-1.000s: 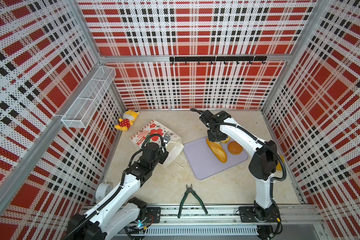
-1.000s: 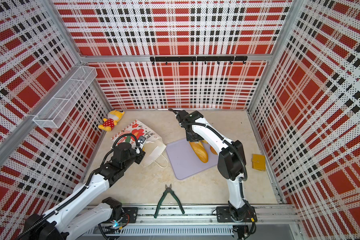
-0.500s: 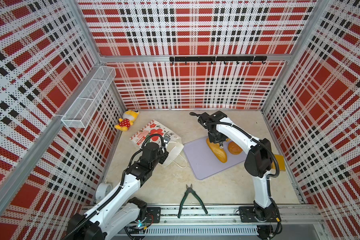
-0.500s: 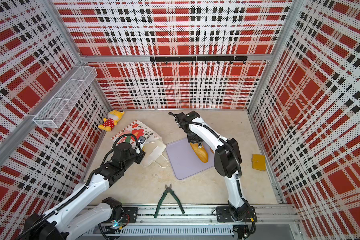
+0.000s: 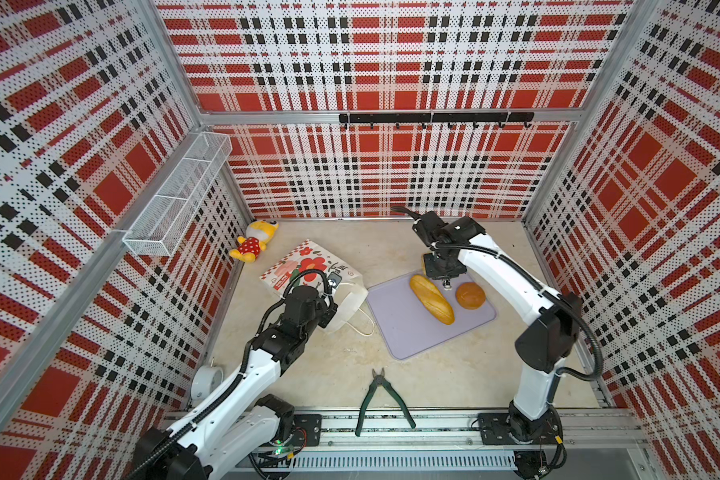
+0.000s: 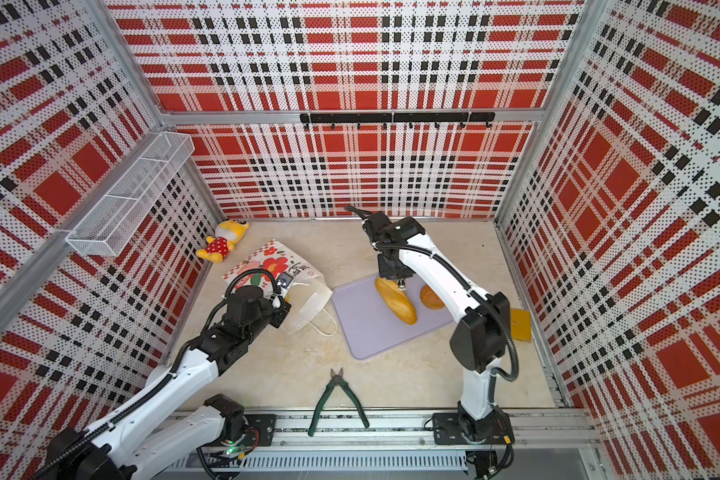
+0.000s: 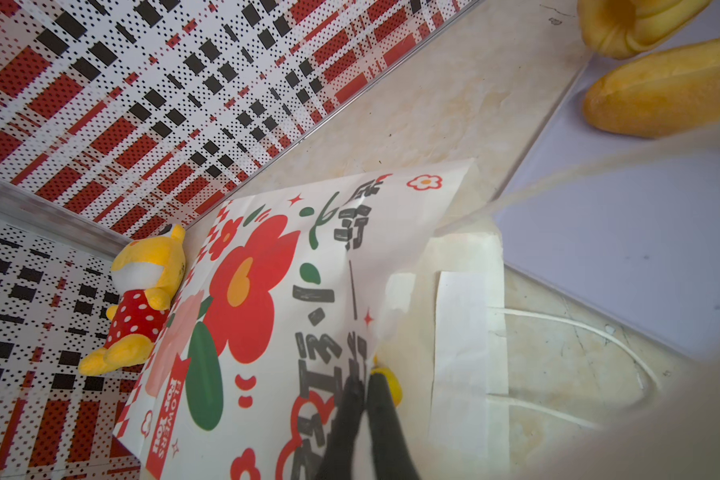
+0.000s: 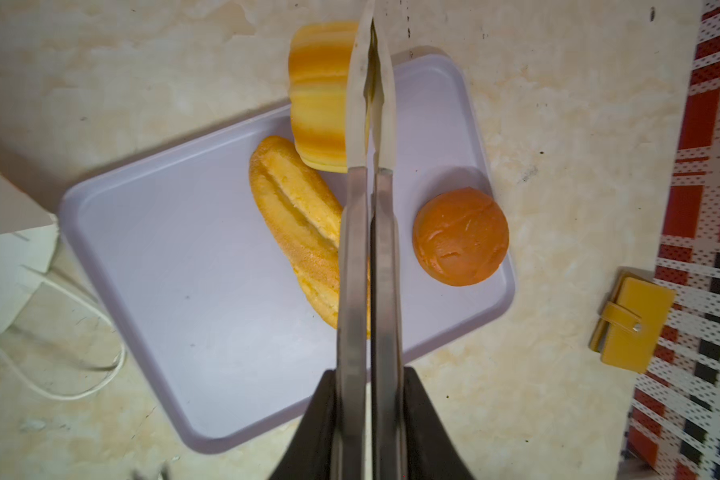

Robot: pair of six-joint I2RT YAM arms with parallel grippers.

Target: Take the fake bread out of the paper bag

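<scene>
The paper bag [image 5: 304, 266] lies on its side at the left, its mouth facing the lilac tray [image 5: 408, 336]. My left gripper [image 7: 366, 376] is shut on the upper edge of that mouth; a small yellow bit shows behind one fingertip. A long loaf [image 5: 432, 299] and a brown round bun [image 5: 470, 295] lie on the tray. A fluted cake [image 8: 319, 95] rests on its side at the tray's far corner. My right gripper [image 8: 371, 29] hangs there, holding long metal tongs, their tips right beside the cake. I cannot tell whether they pinch it.
A yellow plush doll [image 5: 254, 245] lies in the back left corner behind the bag. Green pliers [image 5: 381, 399] lie at the front edge. A yellow wallet [image 6: 520, 324] sits by the right wall. A wire basket [image 5: 179, 195] hangs on the left wall.
The right arm's elbow swung left, then back to the right, while its gripper stayed over the tray's far corner. The left arm and the bag have not moved.
</scene>
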